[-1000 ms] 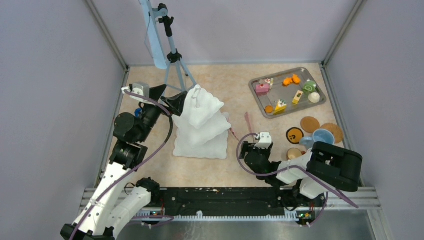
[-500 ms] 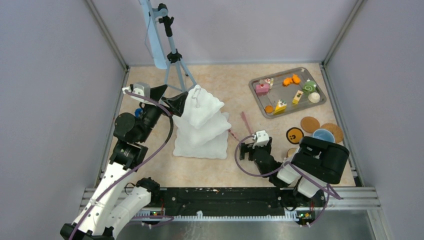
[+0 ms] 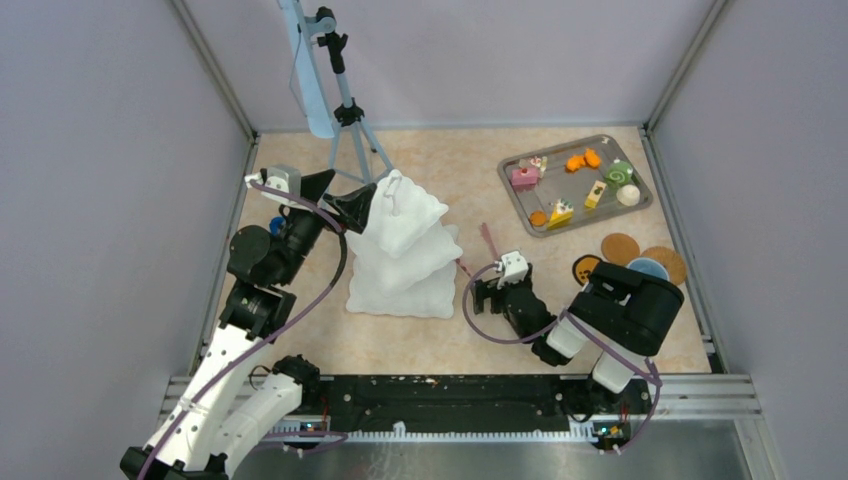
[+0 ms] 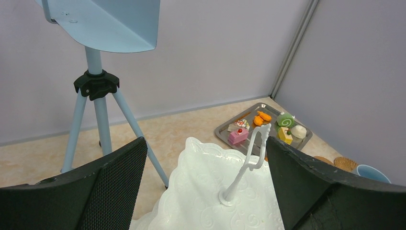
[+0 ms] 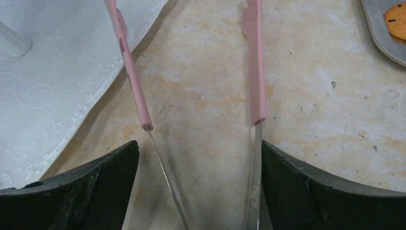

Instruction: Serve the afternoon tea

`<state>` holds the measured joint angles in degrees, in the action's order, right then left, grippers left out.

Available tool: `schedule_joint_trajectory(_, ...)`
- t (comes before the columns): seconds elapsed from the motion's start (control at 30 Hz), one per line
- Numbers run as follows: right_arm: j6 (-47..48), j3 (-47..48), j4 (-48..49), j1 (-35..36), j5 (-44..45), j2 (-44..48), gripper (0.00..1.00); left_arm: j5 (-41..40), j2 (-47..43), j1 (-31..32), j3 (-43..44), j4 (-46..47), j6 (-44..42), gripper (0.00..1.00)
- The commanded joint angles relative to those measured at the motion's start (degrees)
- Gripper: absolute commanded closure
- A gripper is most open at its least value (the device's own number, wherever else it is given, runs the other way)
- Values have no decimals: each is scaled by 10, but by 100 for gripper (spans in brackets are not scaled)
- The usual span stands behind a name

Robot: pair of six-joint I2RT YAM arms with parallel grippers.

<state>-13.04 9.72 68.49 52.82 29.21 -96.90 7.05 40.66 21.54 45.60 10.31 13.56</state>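
- The pastries (image 3: 583,159), among them a pink cake (image 3: 525,178), a green roll (image 3: 618,172) and a yellow slice (image 3: 561,212), all sit on the metal tray (image 3: 560,186) at the far right of the table.
- None has been served. Every visible tier of the white stand (image 3: 405,255) in the middle is bare, in both the overhead and left wrist views.
- Just in front of the tray lie round brown coasters (image 3: 620,247) and a blue cup (image 3: 647,270), which the right arm partly hides.
- The pink tongs (image 5: 131,72) lie on the table between the stand and the tray.
- The right gripper (image 5: 201,148) straddles the tongs' near end. Its jaws are spread wide and both tong arms run between the pads, apparently clear of them, so nothing looks grasped yet.
- The left gripper (image 3: 345,195) sits at the stand's top tier with its jaws released, the white handle (image 4: 249,160) beyond its fingers.
- By my reading the work has barely begun: closing on the tongs comes first, then every pastry has to be carried across.
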Motion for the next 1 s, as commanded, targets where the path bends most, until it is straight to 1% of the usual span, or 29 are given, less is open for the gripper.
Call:
schedule_joint_trajectory(0.0,5,21,-59,-3,-24,-13,13,1,0,3,1,26,-2,1)
schedule_joint_trajectory(0.13,-9,19,-69,-3,-3,-3,25,0,1,3,0,26,-2,1)
schedule_joint_trajectory(0.23,-25,14,-85,-3,1,30,34,0,1,3,1,26,-3,1)
schedule_joint_trajectory(0.37,-52,23,-164,-3,17,110,40,-2,1,3,1,26,-4,1)
schedule_joint_trajectory(0.47,-67,37,-242,-3,12,192,40,-3,1,3,0,26,-4,1)
schedule_joint_trajectory(0.6,-107,61,-411,-3,38,323,44,-6,-2,3,2,25,-6,1)
schedule_joint_trajectory(0.67,-131,71,-493,-5,54,403,46,-7,-4,3,1,25,-7,1)
schedule_joint_trajectory(0.73,-161,101,-605,-12,56,458,47,-8,-5,3,1,25,-9,1)
schedule_joint_trajectory(0.77,-175,131,-675,-19,54,481,47,-9,-5,3,1,25,-9,1)
schedule_joint_trajectory(0.87,-212,222,-867,-56,45,515,49,-9,-7,3,2,24,-9,1)
schedule_joint_trajectory(0.97,-204,315,-992,-104,27,512,49,-7,-13,3,2,24,-7,1)
